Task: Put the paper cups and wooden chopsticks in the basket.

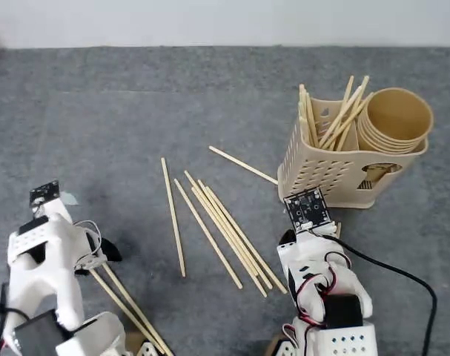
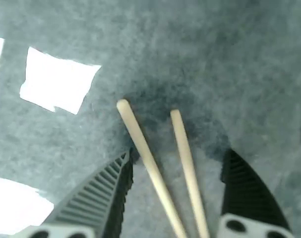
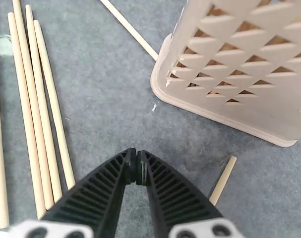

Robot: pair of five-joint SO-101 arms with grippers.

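**A:** What is the left gripper (image 2: 180, 158) doing?

**B:** It is open and low over the table, with two chopsticks (image 2: 143, 148) lying between its jaws. Neither jaw touches them.

**A:** Which way do the sticks run?

**B:** Lengthwise, in line with the fingers, with their tips pointing away from the wrist. Closing would likely press the two together side by side.

**A:** And the basket (image 1: 336, 174)?

**B:** It is well apart from that arm, on the far right of the table. It already holds stacked paper cups (image 1: 395, 122) and several sticks.

**A:** The right gripper (image 3: 137, 166)?

**B:** It is closed on nothing and sits just beside the basket. More loose chopsticks (image 1: 225, 230) lie on the table between the two arms, so the right arm is nearer to the basket.
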